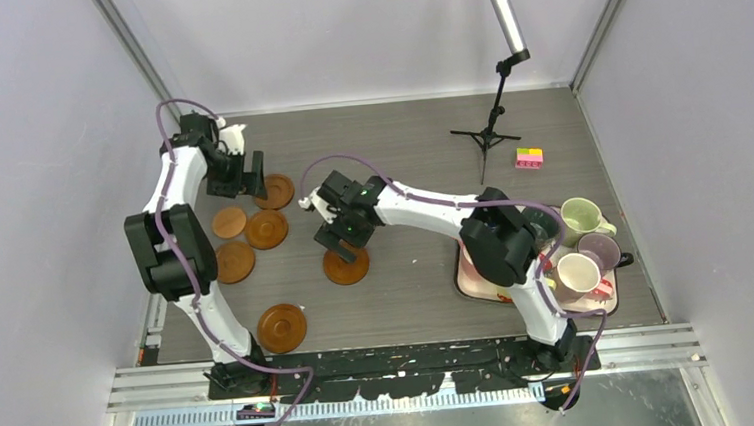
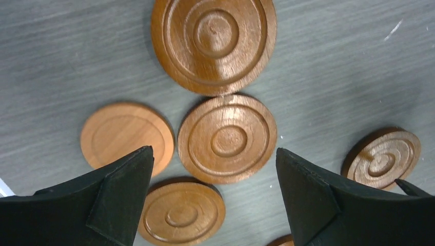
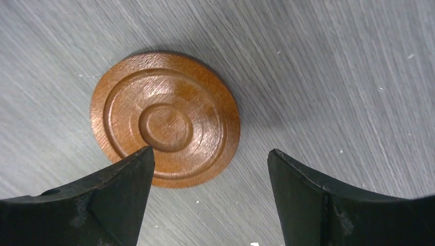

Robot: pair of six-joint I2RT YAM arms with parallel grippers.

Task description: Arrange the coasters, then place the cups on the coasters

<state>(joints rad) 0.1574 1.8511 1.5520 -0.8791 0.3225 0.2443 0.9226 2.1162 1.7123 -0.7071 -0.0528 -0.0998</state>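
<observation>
Across the table's left half we have six coasters (image 1: 267, 229) lying loose, four bunched and two apart, not yet lined up. Our left gripper (image 2: 213, 154) and right gripper (image 3: 210, 151) hover over them, jaws spread, holding nothing. Every cup (image 1: 578, 273) we see waits on the tray (image 1: 470, 282), far right.

The grey table (image 1: 418, 140) bears six brown coasters (image 1: 266, 229), a tray (image 1: 476, 286), a tripod stand (image 1: 488, 137) and a coloured block (image 1: 529, 157).

Glossy wooden coasters (image 2: 227, 139), matt woodgrain table (image 3: 333, 77)
</observation>
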